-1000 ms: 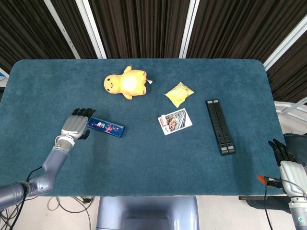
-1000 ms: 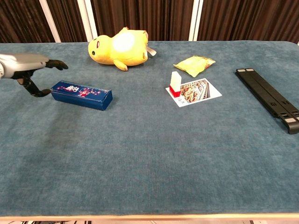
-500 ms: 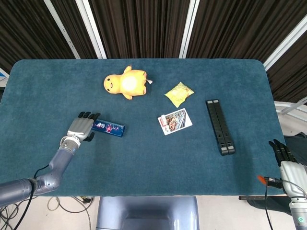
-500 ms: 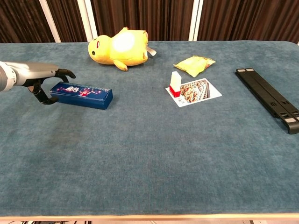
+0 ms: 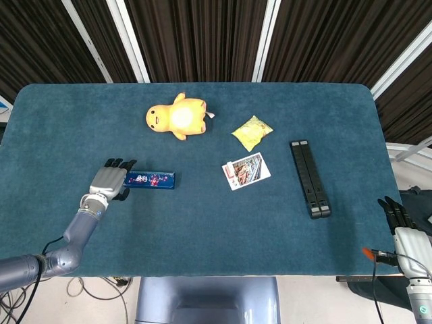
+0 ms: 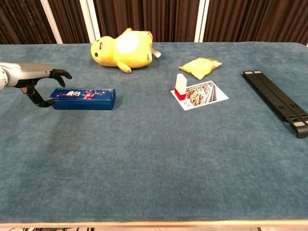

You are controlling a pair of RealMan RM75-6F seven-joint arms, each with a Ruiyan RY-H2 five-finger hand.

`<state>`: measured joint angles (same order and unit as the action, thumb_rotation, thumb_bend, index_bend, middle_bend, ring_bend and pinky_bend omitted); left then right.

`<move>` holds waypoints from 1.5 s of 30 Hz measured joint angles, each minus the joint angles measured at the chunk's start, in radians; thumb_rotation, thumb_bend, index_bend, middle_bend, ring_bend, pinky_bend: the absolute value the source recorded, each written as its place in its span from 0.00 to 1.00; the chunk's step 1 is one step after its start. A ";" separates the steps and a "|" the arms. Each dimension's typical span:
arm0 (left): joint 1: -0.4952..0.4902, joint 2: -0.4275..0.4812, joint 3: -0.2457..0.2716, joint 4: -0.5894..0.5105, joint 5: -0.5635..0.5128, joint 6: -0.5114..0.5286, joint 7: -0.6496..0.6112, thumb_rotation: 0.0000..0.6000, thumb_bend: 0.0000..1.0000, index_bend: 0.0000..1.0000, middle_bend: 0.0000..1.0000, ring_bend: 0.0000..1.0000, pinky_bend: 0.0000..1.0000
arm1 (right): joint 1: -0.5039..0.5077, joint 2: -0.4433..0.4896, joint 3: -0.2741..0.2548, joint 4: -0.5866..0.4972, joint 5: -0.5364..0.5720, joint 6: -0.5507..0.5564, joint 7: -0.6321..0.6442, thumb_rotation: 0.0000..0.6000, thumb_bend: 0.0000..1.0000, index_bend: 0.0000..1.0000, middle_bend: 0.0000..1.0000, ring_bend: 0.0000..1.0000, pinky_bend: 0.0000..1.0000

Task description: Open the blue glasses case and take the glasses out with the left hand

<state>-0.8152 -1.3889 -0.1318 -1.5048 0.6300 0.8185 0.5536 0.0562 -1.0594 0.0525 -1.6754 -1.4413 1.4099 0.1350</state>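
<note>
Closed blue case (image 5: 150, 179) lying flat toward the left edge of the counter (image 5: 202, 229), long side roughly parallel to the front edge, lid not yet raised. Left hand (image 5: 108, 181) at the case's left end, fingers (image 6: 58, 73) spread and arched over that end with the thumb below; touching or just short of it, cannot tell, and gripping nothing. Right hand (image 5: 403, 233) off the counter past the front right corner, fingers straight and released, idle.

Step in hand, as judged: getting purchase on the lid. Best to settle fingertips on the top edge and thumb against the base, then lift slowly. Light box on cloth likely to slide or swivel instead of opening, so pressing down a little while prying seems wise. Hinge side not visible; worth finding the seam first.

Yellow plush (image 5: 177, 116), snack packet (image 5: 252, 131), card (image 5: 246, 171) and black bar (image 5: 310, 178) well apart, no obstacle.
</note>
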 measured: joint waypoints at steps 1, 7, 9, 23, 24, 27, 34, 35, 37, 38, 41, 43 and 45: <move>0.001 -0.005 -0.001 0.001 0.007 0.010 -0.007 1.00 0.39 0.00 0.13 0.00 0.01 | 0.000 0.000 0.000 -0.001 0.000 0.000 0.000 1.00 0.14 0.00 0.00 0.00 0.20; -0.003 -0.039 -0.002 0.012 0.036 0.038 -0.019 1.00 0.38 0.00 0.13 0.00 0.01 | 0.000 0.001 0.000 -0.001 0.001 -0.002 0.001 1.00 0.14 0.00 0.00 0.00 0.20; -0.007 -0.047 -0.001 0.017 0.036 0.039 -0.019 1.00 0.38 0.00 0.15 0.00 0.01 | 0.000 0.002 0.000 -0.002 0.002 -0.002 0.002 1.00 0.14 0.00 0.00 0.00 0.20; -0.027 -0.065 0.010 0.037 0.021 0.039 -0.018 1.00 0.46 0.00 0.21 0.00 0.01 | 0.000 0.002 0.001 -0.003 0.004 -0.004 0.002 1.00 0.14 0.00 0.00 0.00 0.20; -0.028 -0.065 0.010 0.037 0.021 0.038 -0.020 1.00 0.46 0.00 0.21 0.00 0.01 | 0.000 0.002 0.001 -0.003 0.004 -0.004 0.001 1.00 0.14 0.00 0.00 0.00 0.20; -0.028 -0.064 0.012 0.038 0.023 0.037 -0.025 1.00 0.46 0.00 0.22 0.00 0.01 | 0.000 0.002 0.001 -0.004 0.004 -0.004 0.000 1.00 0.14 0.00 0.00 0.00 0.20; -0.031 -0.067 0.016 0.040 0.021 0.036 -0.034 1.00 0.46 0.00 0.24 0.00 0.01 | 0.000 0.002 0.001 -0.006 0.004 -0.004 -0.001 1.00 0.15 0.00 0.00 0.00 0.20; -0.032 -0.068 0.016 0.040 0.020 0.036 -0.035 1.00 0.46 0.00 0.24 0.00 0.01 | 0.000 0.002 0.001 -0.006 0.004 -0.004 -0.001 1.00 0.15 0.00 0.00 0.00 0.20; -0.033 -0.069 0.016 0.041 0.020 0.037 -0.037 1.00 0.46 0.00 0.25 0.00 0.01 | 0.000 0.002 0.001 -0.006 0.004 -0.004 -0.001 1.00 0.15 0.00 0.00 0.00 0.20; -0.033 -0.070 0.016 0.042 0.020 0.037 -0.039 1.00 0.47 0.00 0.25 0.00 0.01 | 0.000 0.002 0.001 -0.006 0.004 -0.004 -0.001 1.00 0.15 0.00 0.00 0.00 0.20; -0.034 -0.073 0.016 0.043 0.022 0.038 -0.043 1.00 0.47 0.00 0.26 0.00 0.02 | 0.000 0.002 0.001 -0.006 0.004 -0.004 -0.001 1.00 0.15 0.00 0.00 0.00 0.20; -0.034 -0.074 0.016 0.043 0.026 0.040 -0.048 1.00 0.48 0.00 0.27 0.00 0.02 | 0.000 0.002 0.001 -0.006 0.004 -0.004 -0.001 1.00 0.15 0.00 0.00 0.00 0.20; -0.033 -0.076 0.015 0.044 0.029 0.041 -0.051 1.00 0.49 0.00 0.28 0.00 0.02 | 0.000 0.002 0.001 -0.006 0.005 -0.004 -0.001 1.00 0.15 0.00 0.00 0.00 0.20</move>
<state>-0.8486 -1.4647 -0.1164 -1.4607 0.6588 0.8593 0.5025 0.0565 -1.0577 0.0536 -1.6813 -1.4364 1.4060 0.1342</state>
